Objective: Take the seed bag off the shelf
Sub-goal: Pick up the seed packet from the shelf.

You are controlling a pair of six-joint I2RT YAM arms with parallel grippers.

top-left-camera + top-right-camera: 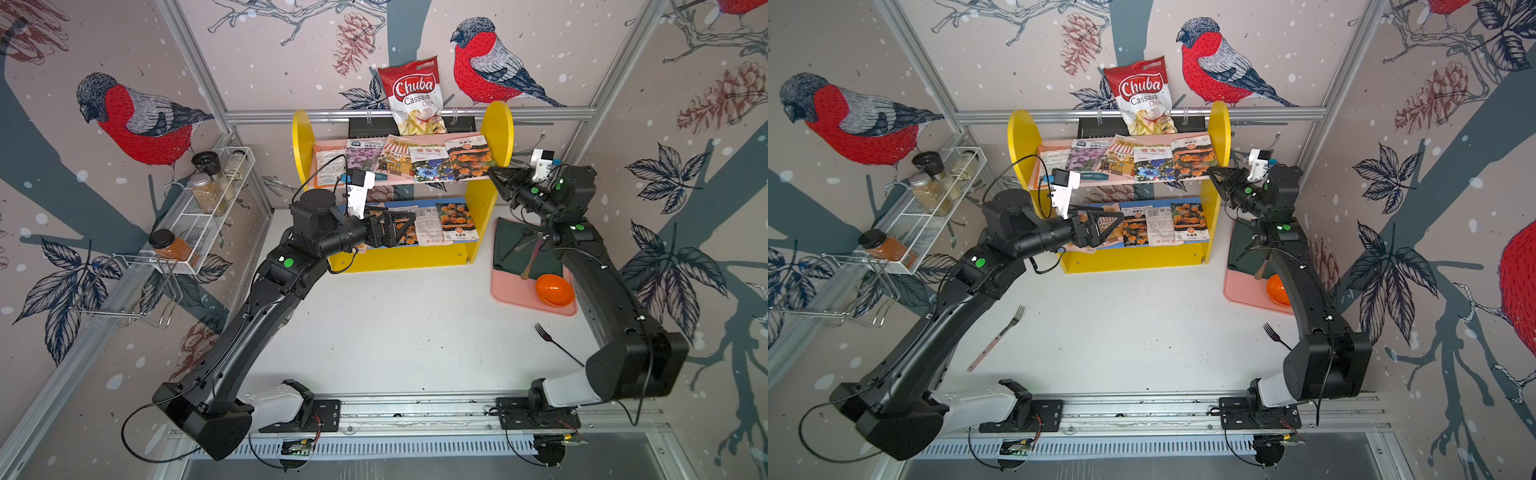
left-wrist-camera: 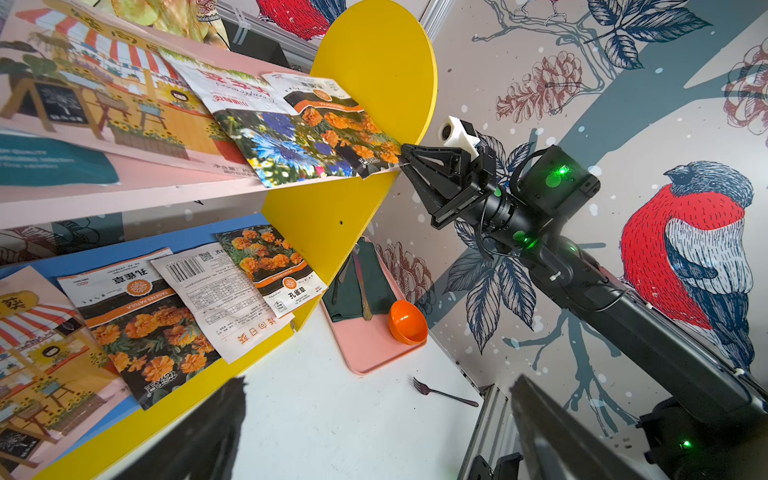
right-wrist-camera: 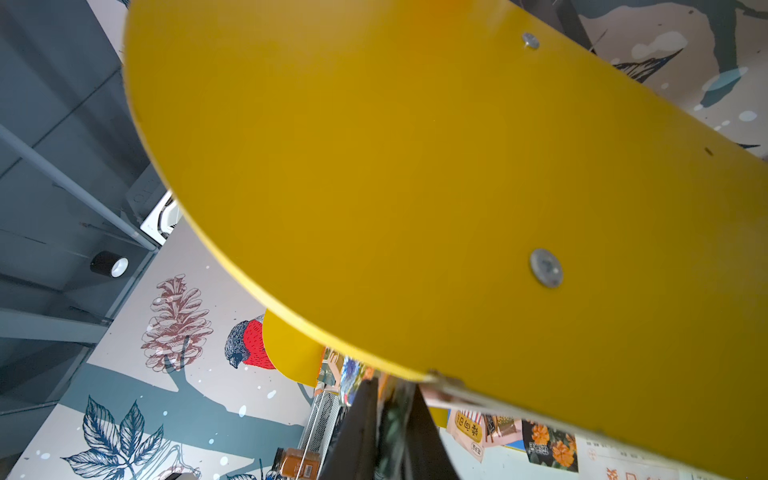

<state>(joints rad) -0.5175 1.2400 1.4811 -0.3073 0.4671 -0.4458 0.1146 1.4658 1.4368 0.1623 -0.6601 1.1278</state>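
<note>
In a top view: Chuba Cassava Chips bag (image 1: 409, 95) behind the shelf (image 1: 500, 129); left end effector (image 1: 405, 230) spread open before its lower tier. Left wrist view: right end effector (image 2: 404, 157) clamped on corner of marigold seed bag (image 2: 340, 124), upper tier.

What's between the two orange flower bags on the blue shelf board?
A white bag, barcode side up. The left wrist view shows it plainly, and it shows in both top views too.
</note>
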